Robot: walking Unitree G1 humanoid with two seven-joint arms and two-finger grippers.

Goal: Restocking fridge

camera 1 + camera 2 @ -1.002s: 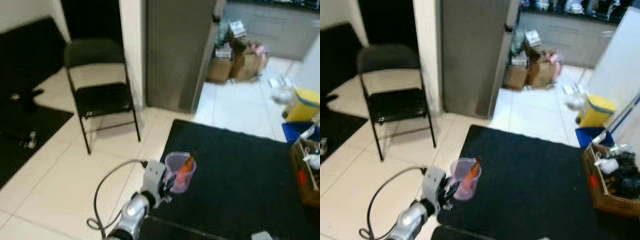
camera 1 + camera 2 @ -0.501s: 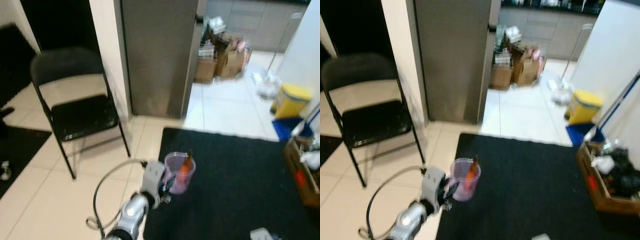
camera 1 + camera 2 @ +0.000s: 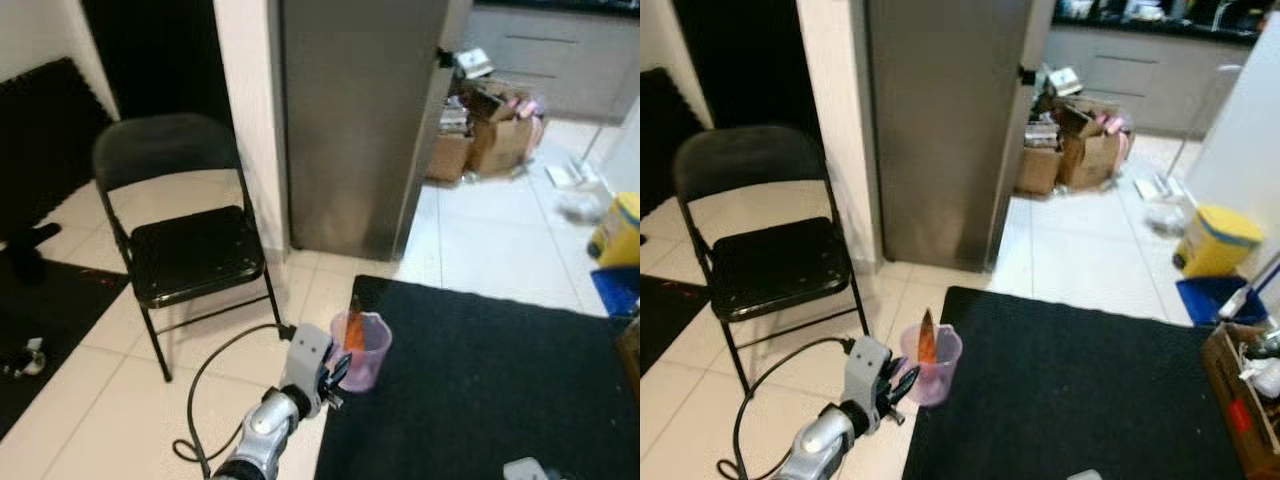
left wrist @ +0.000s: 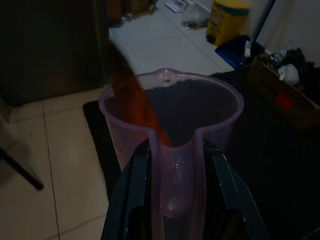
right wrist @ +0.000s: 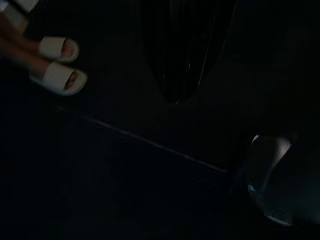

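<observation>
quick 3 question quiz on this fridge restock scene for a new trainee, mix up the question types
1. True or false: the left gripper is shut on the handle of the translucent pink plastic jug.
2. Multiple choice: what sticks up out of the jug? A) a green bottle B) an orange carrot-like item C) a metal spoon
3. Fill in: the black folding metal chair stands on the pale tiled floor to the ____ of the tall grey fridge, as the robot sees it.

Key
1. True: the fingers clamp either side of the handle in the left wrist view.
2. B
3. left
</observation>
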